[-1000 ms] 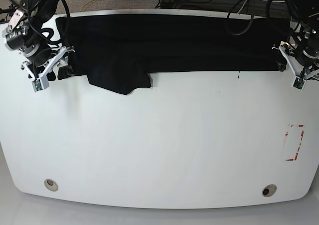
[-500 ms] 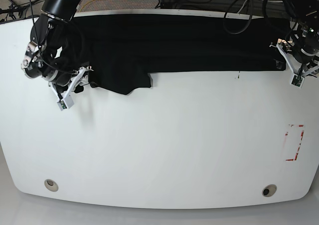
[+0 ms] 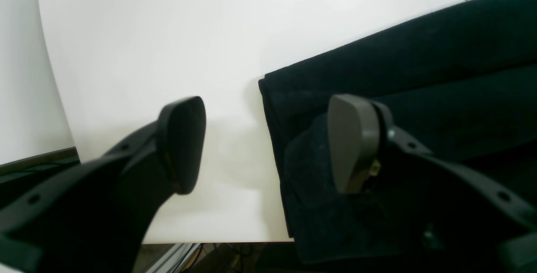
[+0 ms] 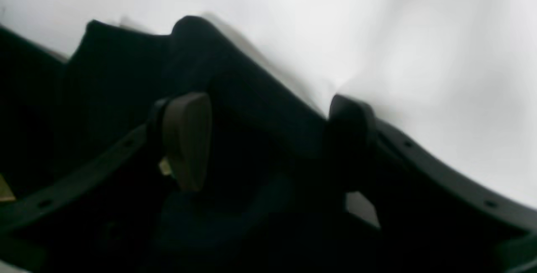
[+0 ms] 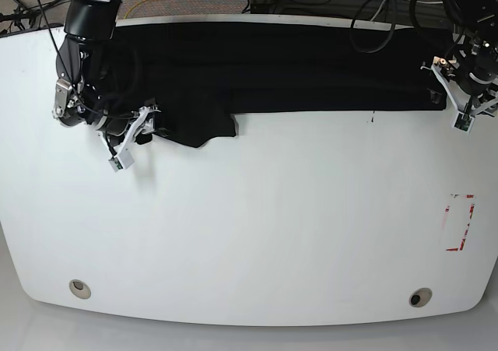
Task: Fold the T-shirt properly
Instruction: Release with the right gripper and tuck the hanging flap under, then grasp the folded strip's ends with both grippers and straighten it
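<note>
Plainly, the left gripper [image 3: 268, 143] stood spread, one pad over bare table [image 3: 147, 46] and the other over the folded end of the T-shirt [image 3: 419, 67], pinching nothing; its lower linkage was cut off by the frame. The right gripper [image 4: 268, 139] was also spread, with dark cloth between the pads, but blur and shadow hid whether either pad touched it. From the base view the T-shirt [image 5: 296, 63] lay as a long black band along the table's [image 5: 249, 226] far edge, its left end partly hidden behind the right arm [image 5: 85, 55].
</note>
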Robot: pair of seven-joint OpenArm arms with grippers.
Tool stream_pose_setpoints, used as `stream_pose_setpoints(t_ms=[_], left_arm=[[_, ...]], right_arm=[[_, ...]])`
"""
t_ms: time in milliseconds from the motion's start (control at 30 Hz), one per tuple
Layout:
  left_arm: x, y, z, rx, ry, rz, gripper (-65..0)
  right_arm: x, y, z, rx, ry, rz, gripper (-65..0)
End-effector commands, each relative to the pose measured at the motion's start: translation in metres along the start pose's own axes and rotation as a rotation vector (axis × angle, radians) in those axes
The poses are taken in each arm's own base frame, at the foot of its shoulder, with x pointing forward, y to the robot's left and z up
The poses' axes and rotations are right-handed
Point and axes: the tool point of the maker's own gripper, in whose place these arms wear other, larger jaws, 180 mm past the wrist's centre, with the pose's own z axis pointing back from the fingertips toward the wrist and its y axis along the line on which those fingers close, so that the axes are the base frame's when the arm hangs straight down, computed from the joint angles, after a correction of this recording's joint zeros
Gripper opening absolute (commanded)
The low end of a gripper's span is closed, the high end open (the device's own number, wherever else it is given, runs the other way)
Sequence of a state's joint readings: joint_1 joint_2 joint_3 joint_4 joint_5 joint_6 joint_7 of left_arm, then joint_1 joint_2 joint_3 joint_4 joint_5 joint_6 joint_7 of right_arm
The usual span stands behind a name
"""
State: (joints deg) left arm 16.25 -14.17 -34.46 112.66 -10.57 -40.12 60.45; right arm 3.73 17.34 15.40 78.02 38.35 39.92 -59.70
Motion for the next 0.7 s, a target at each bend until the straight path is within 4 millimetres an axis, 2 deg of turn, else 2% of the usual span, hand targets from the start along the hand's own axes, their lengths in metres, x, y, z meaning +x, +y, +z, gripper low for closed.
stream_pose_setpoints(t_ms=[0,67,100,167,267,333,433,533,667], left_arm=[[0.009,0.007,0.004,0.020,-0.032,-0.013,-22.9],[0.009,0.007,0.004,0.020,-0.032,-0.013,-22.9],[0.009,0.007,0.004,0.019,-0.032,-0.014,-22.9],[0.009,0.007,0.004,0.019,-0.032,-0.014,-22.9],[0.009,0.006,0.004,0.018,-0.032,-0.015,-22.9],[0.009,0.006,0.004,0.018,-0.032,-0.015,-22.9],[0.009,0.006,0.004,0.018,-0.032,-0.015,-22.9],[0.009,0.006,0.004,0.016,-0.031,-0.015,-22.9],[0.009,0.005,0.004,0.015,-0.031,-0.014,-22.9]], right_arm=[[0.014,0.004,0.001,0.010,-0.026,0.039,-22.8],[0.015,0.009,-0.001,0.021,-0.022,0.049,-24.6],[0.014,0.011,-0.002,0.028,-0.021,0.051,-27.6],[0.013,0.015,-0.005,0.037,-0.014,0.056,-36.5],[0.012,0.017,-0.007,0.041,-0.009,0.059,-56.3],[0.013,0.017,-0.006,0.043,-0.014,0.058,-65.0],[0.023,0.020,-0.001,0.037,-0.041,0.084,-65.0],[0.034,0.027,0.014,0.014,-0.090,0.139,-65.0],[0.048,0.050,0.037,-0.004,-0.158,0.231,-65.0]])
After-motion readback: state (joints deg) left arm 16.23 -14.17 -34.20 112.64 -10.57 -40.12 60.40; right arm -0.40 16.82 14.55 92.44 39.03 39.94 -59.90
